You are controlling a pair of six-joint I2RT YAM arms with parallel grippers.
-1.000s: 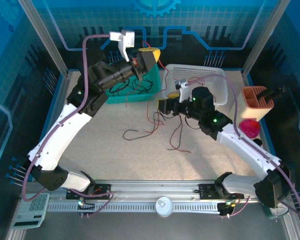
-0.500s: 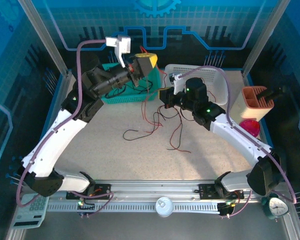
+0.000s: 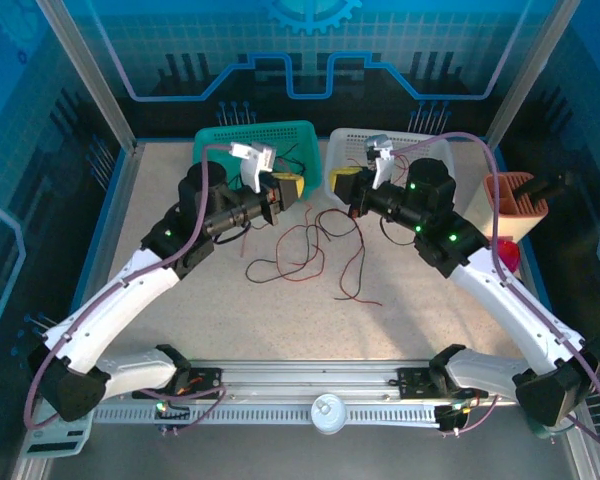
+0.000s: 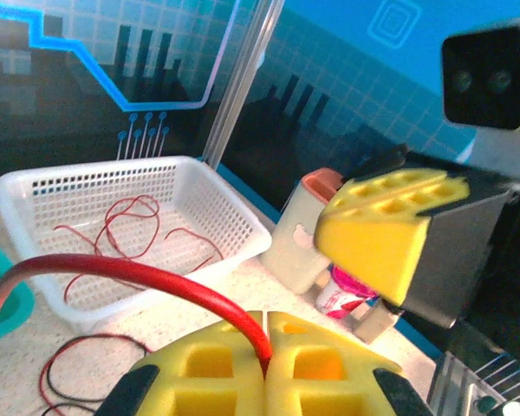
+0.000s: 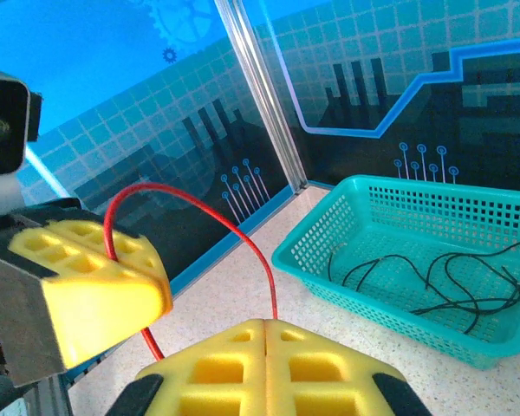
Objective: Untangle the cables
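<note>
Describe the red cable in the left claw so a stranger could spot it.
Find the teal basket and white basket at the back. Before their gap, the left claw and right claw face each other. The red cable arcs in air from the left claw; other cables lie loose.

Bright even light, blue-tinted, sharp focus

The left basket (image 5: pixel 373 186) and the right basket (image 4: pixel 95 169) sit side by side at the far edge of the table (image 3: pixel 410 330), each with cables (image 5: pixel 433 282) inside. Loose cables (image 3: pixel 290 262) lie mid-table just before them, and a holder (image 3: pixel 510 195) stands right of the right basket.
</note>
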